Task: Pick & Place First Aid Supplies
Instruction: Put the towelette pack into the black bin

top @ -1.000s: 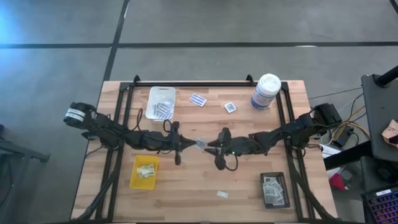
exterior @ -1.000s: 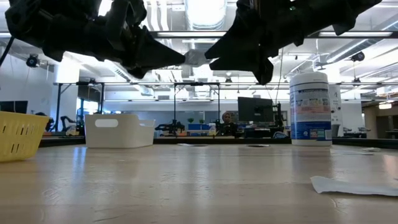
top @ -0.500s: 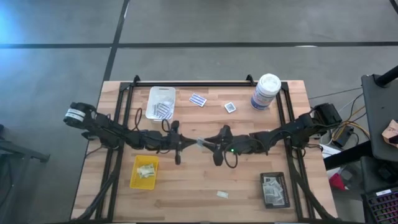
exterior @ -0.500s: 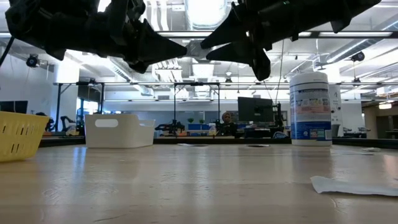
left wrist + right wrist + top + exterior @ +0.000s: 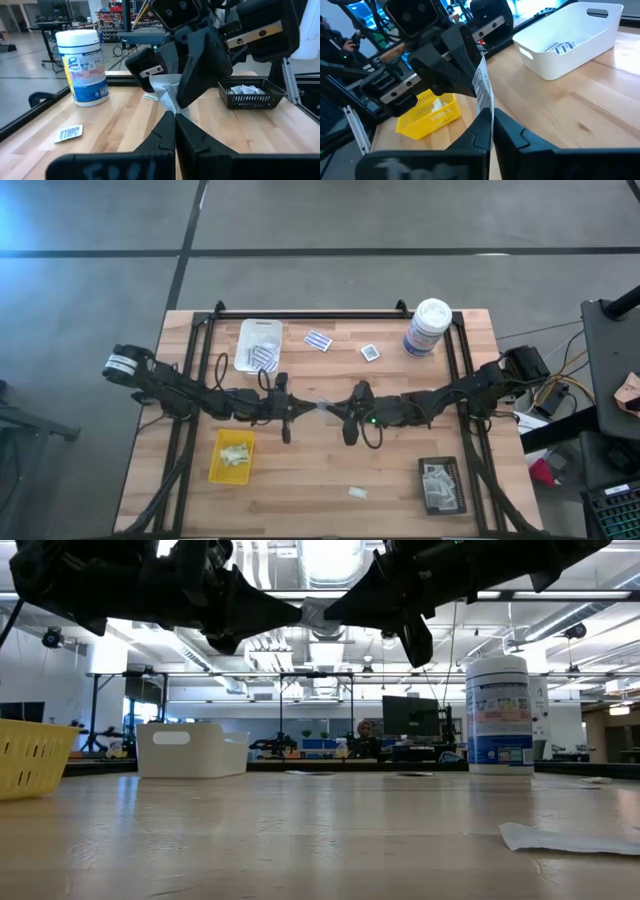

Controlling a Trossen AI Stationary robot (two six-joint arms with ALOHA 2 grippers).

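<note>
- Where the two arms meet above the middle of the counter point(image 5: 300, 470), the left gripper point(image 5: 303, 407) and the right gripper point(image 5: 338, 410) face each other tip to tip, each with its fingers point(image 5: 170, 131) pressed together on opposite ends of one small pale packet point(image 5: 322, 407).
- That packet hangs in the air between them, clear of the wood.
- Behind the grippers, a blue-and-white striped strip point(image 5: 319, 340) and a white square with a dark centre point(image 5: 371, 352) lie flat near the far edge.
- A tall white canister point(image 5: 428, 327) stands at the far right.
- A white tray point(image 5: 250, 332) at the far left holds packets; a yellow tray point(image 5: 218, 470) and a black tray point(image 5: 442, 486) sit nearer.
- One pale strip point(image 5: 358, 493) lies loose near the front.
</note>
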